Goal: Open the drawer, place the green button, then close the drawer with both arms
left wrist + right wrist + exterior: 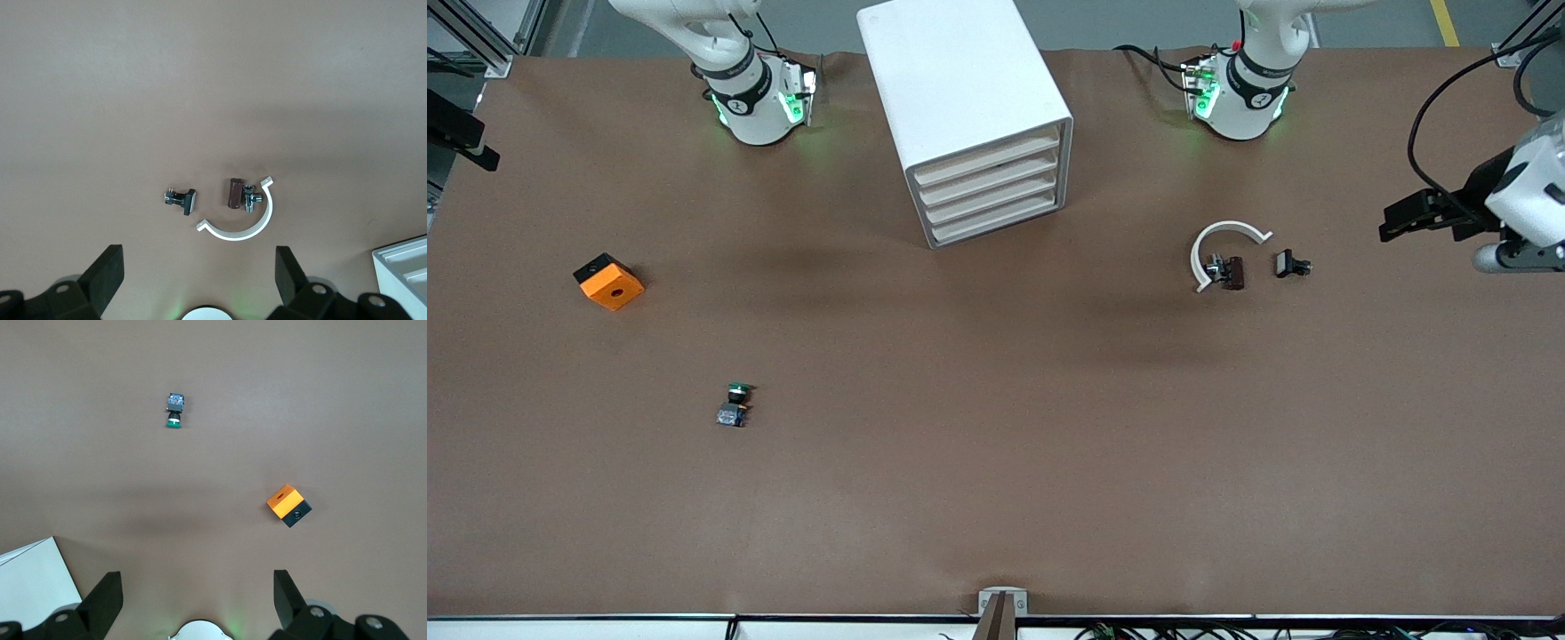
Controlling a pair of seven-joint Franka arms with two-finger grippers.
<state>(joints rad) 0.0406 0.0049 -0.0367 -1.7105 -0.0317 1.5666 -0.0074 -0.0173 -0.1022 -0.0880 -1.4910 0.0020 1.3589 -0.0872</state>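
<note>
Brown paper, faintly creased, apparently covers the table [996, 462] edge to edge.

Picture edges cut off the cabinet [407, 267] in both wrist views.

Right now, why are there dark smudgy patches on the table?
Front view: they are soft shadows on the brown table, near the cabinet and the white arc clip. Left wrist view: a broad shadow band above that clip. Right wrist view: another between cabinet and orange block.
</note>
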